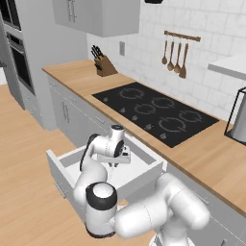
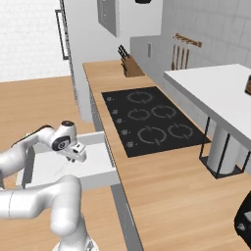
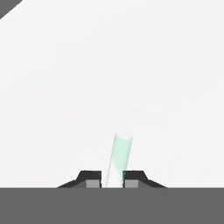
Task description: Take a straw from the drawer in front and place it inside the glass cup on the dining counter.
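Observation:
The drawer stands pulled out below the wall counter, its pale inside showing. My gripper reaches down into it from above. In the hand view, the gripper is shut on the straw, a thin pale tube that rises between the two dark fingertips and leans slightly right over the drawer's white floor. The glass cup and the dining counter are out of view.
A black cooktop lies in the wood counter behind the drawer. A knife block stands at the far end, and utensils hang on the wall. A white shelf juts in at right.

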Available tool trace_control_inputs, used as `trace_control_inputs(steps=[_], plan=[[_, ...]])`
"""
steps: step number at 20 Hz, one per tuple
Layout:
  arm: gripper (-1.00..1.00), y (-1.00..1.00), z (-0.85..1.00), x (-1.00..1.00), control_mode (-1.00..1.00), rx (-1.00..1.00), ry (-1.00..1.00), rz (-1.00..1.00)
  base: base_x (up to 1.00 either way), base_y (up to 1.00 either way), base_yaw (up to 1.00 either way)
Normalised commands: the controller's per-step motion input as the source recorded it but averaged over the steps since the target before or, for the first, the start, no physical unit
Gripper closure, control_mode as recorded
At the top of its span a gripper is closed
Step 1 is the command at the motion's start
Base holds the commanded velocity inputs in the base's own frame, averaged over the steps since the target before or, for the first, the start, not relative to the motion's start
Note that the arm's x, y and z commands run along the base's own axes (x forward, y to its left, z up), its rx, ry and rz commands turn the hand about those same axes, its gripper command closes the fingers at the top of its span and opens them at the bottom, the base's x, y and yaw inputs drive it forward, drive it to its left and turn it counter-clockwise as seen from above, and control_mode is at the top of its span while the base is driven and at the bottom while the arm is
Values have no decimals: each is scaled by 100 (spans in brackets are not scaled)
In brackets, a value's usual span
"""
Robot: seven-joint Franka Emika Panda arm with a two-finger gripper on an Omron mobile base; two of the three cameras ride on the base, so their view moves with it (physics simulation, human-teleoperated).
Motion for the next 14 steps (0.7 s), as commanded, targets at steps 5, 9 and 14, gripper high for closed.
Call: trace_control_inputs(steps=[5, 9, 14], plan=[[100, 0, 100, 0, -100, 7, -15, -1, 0, 0, 0], [100, 0, 100, -4, -100, 9, -11, 0, 0, 0, 0], [100, 0, 100, -22, -100, 7, -8, 0, 0, 0, 0]])
